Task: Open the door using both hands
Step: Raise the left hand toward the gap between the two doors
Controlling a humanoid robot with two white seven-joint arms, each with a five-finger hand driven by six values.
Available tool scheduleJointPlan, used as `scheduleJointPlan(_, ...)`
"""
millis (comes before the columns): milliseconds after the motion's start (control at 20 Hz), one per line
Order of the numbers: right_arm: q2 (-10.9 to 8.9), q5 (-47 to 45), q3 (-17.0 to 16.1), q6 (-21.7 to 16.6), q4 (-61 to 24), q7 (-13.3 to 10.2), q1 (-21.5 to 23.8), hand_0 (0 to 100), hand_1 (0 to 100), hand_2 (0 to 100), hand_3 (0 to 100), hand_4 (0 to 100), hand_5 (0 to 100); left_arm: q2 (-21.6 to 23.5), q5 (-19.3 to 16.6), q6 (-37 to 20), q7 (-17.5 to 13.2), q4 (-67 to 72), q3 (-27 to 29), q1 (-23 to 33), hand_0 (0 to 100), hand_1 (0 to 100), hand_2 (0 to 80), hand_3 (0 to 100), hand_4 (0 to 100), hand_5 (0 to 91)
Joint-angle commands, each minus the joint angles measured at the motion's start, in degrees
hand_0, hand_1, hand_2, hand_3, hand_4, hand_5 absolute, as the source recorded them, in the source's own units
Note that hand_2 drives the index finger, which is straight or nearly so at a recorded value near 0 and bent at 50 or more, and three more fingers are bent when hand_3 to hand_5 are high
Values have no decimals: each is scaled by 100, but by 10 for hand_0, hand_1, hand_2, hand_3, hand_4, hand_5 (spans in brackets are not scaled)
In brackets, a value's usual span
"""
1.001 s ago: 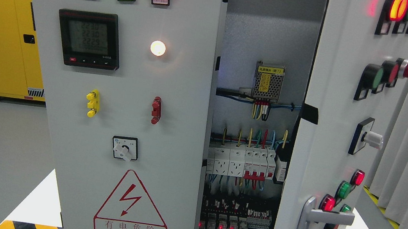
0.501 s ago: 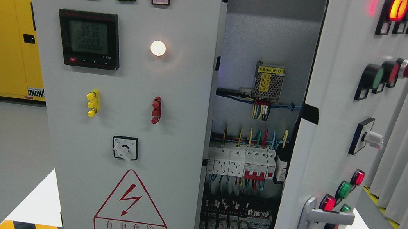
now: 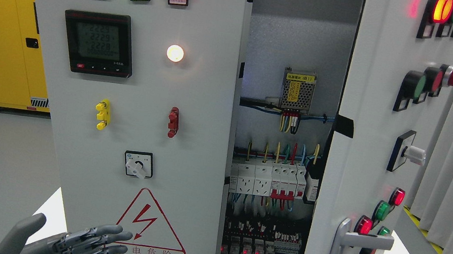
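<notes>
Tall grey metal left cabinet door (image 3: 195, 96) shut, fills frame centre-left: three lamps on top, black digital meter (image 3: 98, 43), red triangular hazard sign (image 3: 150, 222) low down. Grey right cabinet door (image 3: 363, 153) swung open (seen nearly edge-on), silver lever handle (image 3: 362, 241) near its bottom. Between doors, exposed interior with white breakers (image 3: 272, 179) and coloured wiring. Yellow storage cabinet (image 3: 3, 27) far left. Left grey robot hand (image 3: 71, 244) at lower left, fingers spread, holding nothing, fingertips overlapping hazard sign corner.

— What's new since a second ago?
— My left hand (image 3: 71, 243) has come into view at the lower left, fingers spread, over the warning sign (image 3: 147, 226) on the left door (image 3: 195, 96).
</notes>
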Motion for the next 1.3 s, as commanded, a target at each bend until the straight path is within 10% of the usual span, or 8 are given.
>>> scheduleJointPlan(0,5,-185,-7,3,1,-1,10,201,122,0,0,0,0,384,273,105,-29,-271,-893,-1440,0,0,0,0,0,0)
scheduleJointPlan(851,-4,-185,11,3,-8,-1,19,201,123,0,0,0,0,-1381,238,536,-20,1802,-2888,-4314,0,0,0,0,0,0)
scheduleJointPlan(1252,-4,-185,11,3,-8,-1,19,201,122,0,0,0,0,-2349,203,545,-11,2489,-3179,-4685,0,0,0,0,0,0)
